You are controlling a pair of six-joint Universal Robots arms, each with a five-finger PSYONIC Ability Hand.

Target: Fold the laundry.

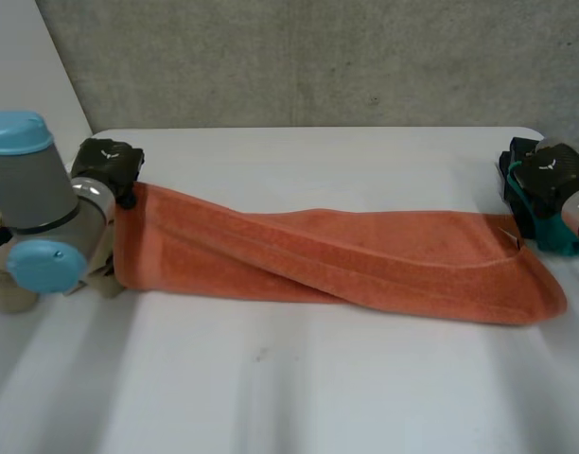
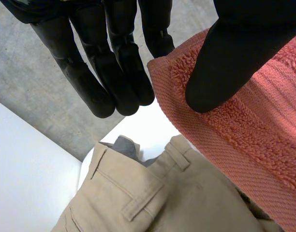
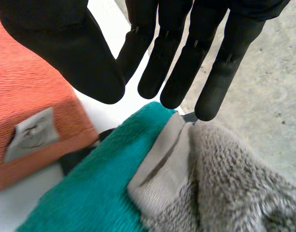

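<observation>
- Head view: bare white table point(image 1: 271, 397) nearest the camera.
- Orange towel point(image 1: 346, 260) lies behind that bare strip, drawn into a narrow band. Its long axis runs side to side across the table, from the left hand to the right hand.
- The band is folded or twisted over itself mid-length. Its left end rises off the table and its right end lies flat.
- Left hand point(image 2: 225, 63): the thumb lies on the towel's left corner with straight fingers alongside, pinching it. Khaki trousers point(image 2: 153, 193) lie below the fingertips.
- Right hand point(image 3: 66, 53): fingers and thumb are straight and spread, holding nothing, over the pile beside the towel's right end, off to the side of its grey label point(image 3: 32, 133).
- Teal fleece point(image 3: 90, 193) and a grey fuzzy garment point(image 3: 225, 183) sit under the right fingertips, just beside the towel's end.
- Grey concrete wall point(image 1: 318, 57) stands behind the table.
</observation>
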